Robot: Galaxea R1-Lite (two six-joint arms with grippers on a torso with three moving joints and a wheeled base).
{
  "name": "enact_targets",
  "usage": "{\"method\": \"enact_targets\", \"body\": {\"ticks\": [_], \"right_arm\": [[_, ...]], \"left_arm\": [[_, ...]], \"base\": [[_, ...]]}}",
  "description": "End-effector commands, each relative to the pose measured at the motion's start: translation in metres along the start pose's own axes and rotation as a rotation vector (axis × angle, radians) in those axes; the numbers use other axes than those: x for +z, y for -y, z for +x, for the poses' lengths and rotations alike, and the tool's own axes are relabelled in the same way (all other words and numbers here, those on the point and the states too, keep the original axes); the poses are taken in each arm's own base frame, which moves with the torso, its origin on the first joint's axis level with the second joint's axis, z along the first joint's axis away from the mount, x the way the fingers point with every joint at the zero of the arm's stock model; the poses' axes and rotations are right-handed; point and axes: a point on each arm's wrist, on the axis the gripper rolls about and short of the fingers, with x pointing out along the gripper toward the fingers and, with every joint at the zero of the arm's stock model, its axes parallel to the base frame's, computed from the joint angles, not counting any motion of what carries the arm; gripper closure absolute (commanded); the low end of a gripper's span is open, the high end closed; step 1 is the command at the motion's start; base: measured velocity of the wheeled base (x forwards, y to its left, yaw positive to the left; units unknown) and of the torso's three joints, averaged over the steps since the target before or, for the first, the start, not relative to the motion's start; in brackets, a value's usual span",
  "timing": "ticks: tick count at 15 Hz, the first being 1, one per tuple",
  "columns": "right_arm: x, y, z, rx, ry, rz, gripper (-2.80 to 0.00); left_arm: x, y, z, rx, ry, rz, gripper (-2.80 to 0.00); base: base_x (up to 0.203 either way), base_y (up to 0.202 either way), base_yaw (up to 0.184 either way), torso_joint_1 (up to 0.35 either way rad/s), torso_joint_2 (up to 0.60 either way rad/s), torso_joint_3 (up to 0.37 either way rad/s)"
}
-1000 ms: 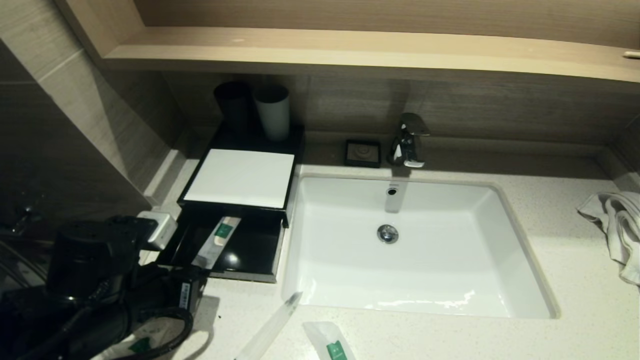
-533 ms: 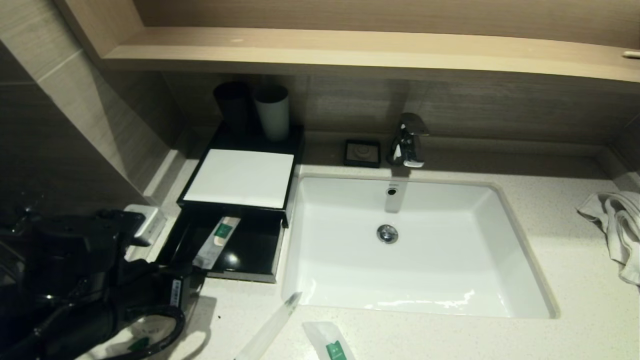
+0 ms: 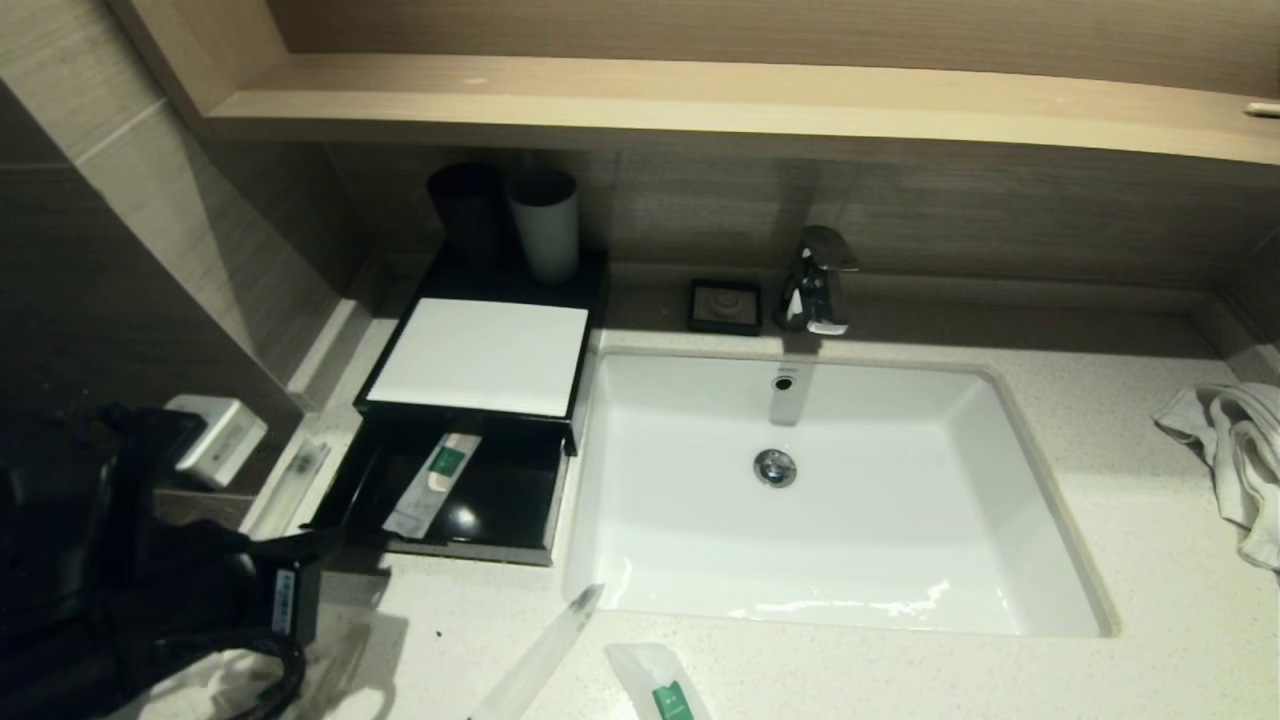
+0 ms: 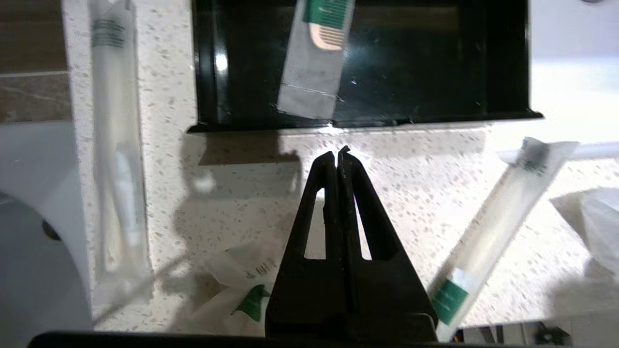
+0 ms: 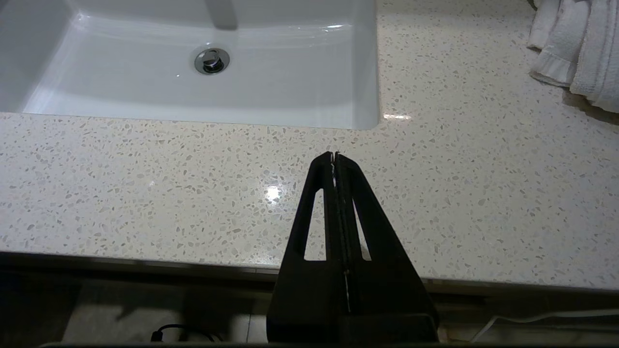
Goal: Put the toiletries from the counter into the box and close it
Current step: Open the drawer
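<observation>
Much of the left arm is lost in shadow at the near left edge of the head view, where its left gripper (image 4: 337, 153) hangs over the counter (image 4: 416, 188), fingers pressed together and holding nothing. Just ahead of the tips, the box (image 3: 480, 360) has its drawer (image 4: 503, 63) pulled out, one green-labelled sachet (image 4: 312, 63) lying inside. A crumpled sachet (image 4: 242, 290) is partly hidden beneath the fingers; one long stick (image 4: 488, 237) lies to one side of them, another (image 4: 116, 159) along the wall on the other. A further sachet (image 3: 660, 685) is cut off at the frame's bottom edge. Since a second ago the arm has drawn back from the drawer, uncovering the wall-side stick. The right gripper (image 5: 334, 155), fingers together, sits parked before the sink (image 5: 367, 96), a towel (image 5: 575, 43) off to its side
</observation>
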Motion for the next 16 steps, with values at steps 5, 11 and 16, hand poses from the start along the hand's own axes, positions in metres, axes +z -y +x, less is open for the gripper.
{"method": "enact_targets", "body": {"ticks": [5,11,16], "right_arm": [[0.0,0.0,0.0,0.0,0.0,0.0,0.0],[0.0,0.0,0.0,0.001,0.0,0.0,0.0],[0.0,0.0,0.0,0.0,0.0,0.0,0.0]], "left_arm": [[-0.019,-0.001,-0.03,-0.301,-0.101,0.004,0.0],[-0.027,0.0,-0.021,-0.307,-0.168,0.016,0.0],[-0.033,-0.005,-0.021,-0.279,-0.174,0.04,0.0]], "base": [[0.0,0.0,0.0,0.0,0.0,0.0],[0.0,0.0,0.0,0.0,0.0,0.0],[0.0,0.0,0.0,0.0,0.0,0.0]]}}
